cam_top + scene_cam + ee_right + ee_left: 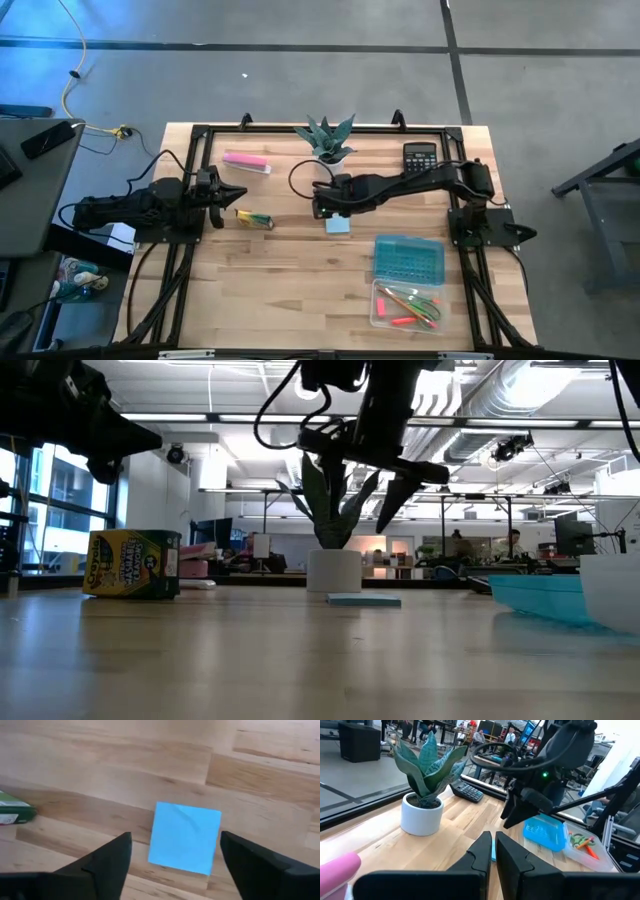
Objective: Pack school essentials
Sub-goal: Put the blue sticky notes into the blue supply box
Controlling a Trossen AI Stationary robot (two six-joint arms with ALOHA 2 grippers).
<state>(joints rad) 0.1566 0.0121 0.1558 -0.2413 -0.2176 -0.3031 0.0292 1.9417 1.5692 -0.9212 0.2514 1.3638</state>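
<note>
Notepad [185, 837], light blue, lies flat mid-table, free. We see the right gripper [175, 865] hovering over it, fingers spread either side (lined up to pinch, we'd say). Left gripper [492, 852] waits clenched, empty, near the crayon box [254, 219]. Clear case [405, 303] holds scissors [425, 309] and orange pens [403, 321]; blue lid [408, 259] open.

The counter [300, 280] is pale wood planks with a visible grain, a smooth satin finish. The blue notepad [185, 837] looks like matt paper. The box [406, 303] is clear plastic — its blue lid [408, 259] glossy. The plant pot [422, 813] is smooth, matt white.
</note>
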